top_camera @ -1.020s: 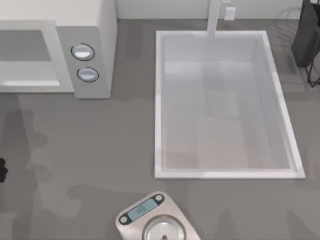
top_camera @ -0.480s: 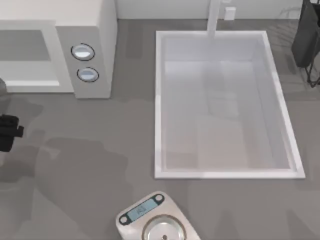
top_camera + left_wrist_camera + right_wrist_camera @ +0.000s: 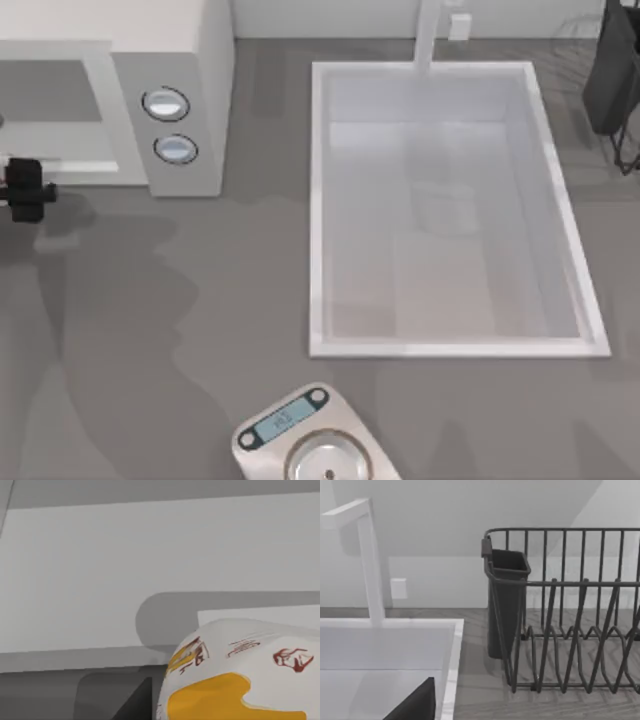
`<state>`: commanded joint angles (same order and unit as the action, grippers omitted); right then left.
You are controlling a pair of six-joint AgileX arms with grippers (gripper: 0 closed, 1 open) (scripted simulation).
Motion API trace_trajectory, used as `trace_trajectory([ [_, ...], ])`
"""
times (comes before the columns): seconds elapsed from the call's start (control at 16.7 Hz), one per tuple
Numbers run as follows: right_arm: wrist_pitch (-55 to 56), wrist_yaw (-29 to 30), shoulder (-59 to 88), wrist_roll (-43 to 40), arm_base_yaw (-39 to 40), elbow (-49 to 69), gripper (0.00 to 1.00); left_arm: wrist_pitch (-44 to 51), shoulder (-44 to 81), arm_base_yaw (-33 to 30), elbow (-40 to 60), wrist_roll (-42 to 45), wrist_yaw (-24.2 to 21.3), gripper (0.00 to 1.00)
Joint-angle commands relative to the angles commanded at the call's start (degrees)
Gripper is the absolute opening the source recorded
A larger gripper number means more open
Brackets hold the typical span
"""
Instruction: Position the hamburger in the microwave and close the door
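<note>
Left gripper (image 3: 25,188) at left edge of top view, just in front of microwave (image 3: 170,90) opening; finger state cannot tell. Hamburger (image 3: 240,675) close under left wrist camera, facing white microwave interior. Sink (image 3: 318,200) centre-right, scale (image 3: 310,440) at bottom edge, rack (image 3: 570,610) in right wrist view.

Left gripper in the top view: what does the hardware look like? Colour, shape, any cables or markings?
The left gripper at the top view's left edge, in front of the large white boxy microwave, is matte black and blocky, with short stubby projections. No cables, labels or markings can be made out on it. A dark angular wedge sits at the right wrist view's edge.
</note>
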<state>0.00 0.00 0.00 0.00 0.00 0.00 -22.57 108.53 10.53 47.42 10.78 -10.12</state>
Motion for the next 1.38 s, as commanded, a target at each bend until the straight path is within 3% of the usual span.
trace_trajectory([
  [0.24,0.0,0.0,0.0,0.0,0.0,0.0,1.0,-19.13,5.83,1.04,-2.85,-3.11,-2.05,0.0],
  [0.48,0.0,0.0,0.0,0.0,0.0,0.0,1.0,-28.87,8.2,1.65,-3.94,-4.93,-3.29,0.0],
  [1.02,0.0,0.0,0.0,0.0,0.0,0.0,1.0,-29.04,9.87,1.26,-1.71,-5.15,-3.13,0.0],
  [1.38,0.0,0.0,0.0,0.0,0.0,0.0,1.0,-22.19,20.89,-0.54,16.1,-5.73,-1.8,0.0],
])
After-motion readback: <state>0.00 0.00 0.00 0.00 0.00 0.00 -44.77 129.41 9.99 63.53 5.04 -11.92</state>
